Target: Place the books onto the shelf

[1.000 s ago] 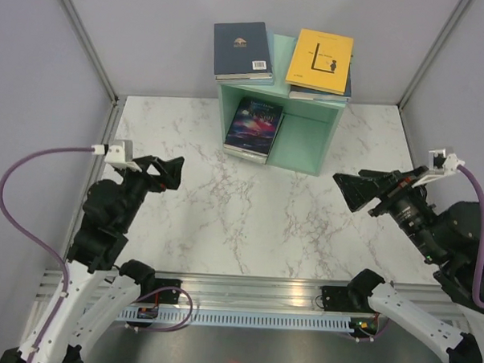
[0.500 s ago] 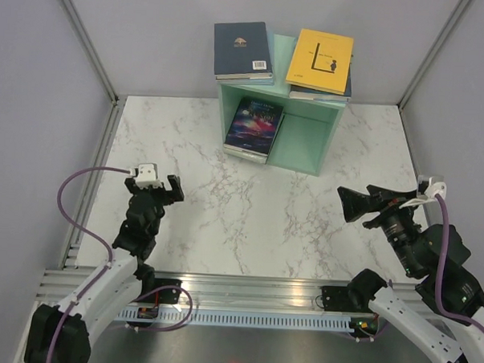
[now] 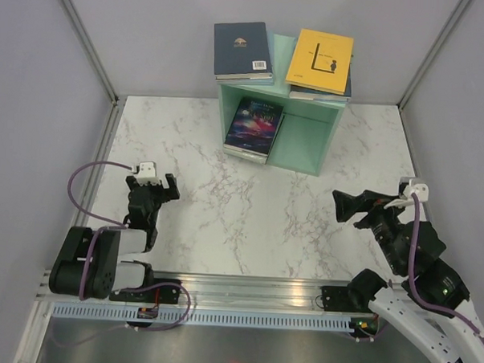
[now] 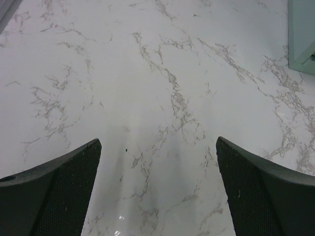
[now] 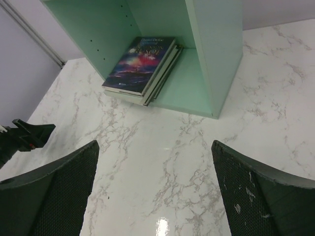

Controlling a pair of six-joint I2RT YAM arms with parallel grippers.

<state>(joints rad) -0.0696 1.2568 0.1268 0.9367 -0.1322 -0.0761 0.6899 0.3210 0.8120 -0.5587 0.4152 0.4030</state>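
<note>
Mint-green wood makes up the shelf [image 3: 312, 144], an open-fronted box at the far middle of the marble table [image 3: 249, 214], and every book in view is already in or on it. The galaxy book [image 3: 254, 124] tops a small stack lying flat on the shelf floor at its left side, its near edge poking just past the front lip. The navy book [image 3: 243, 50] lies on the roof at the left, overhanging that side, and the yellow book [image 3: 320, 60] tops another pile on the roof at the right. These look like thick hardbacks: heavy, stiff, with glossy covers that could slide off one another. The best hold is probably a pinch across an overhanging edge close to the spine. The left claw [image 3: 153, 184] hangs low at the near left of the table, jaws wide and empty. The right claw [image 3: 345, 208], at the near right, is equally wide, holds nothing and points toward the shelf.
</note>
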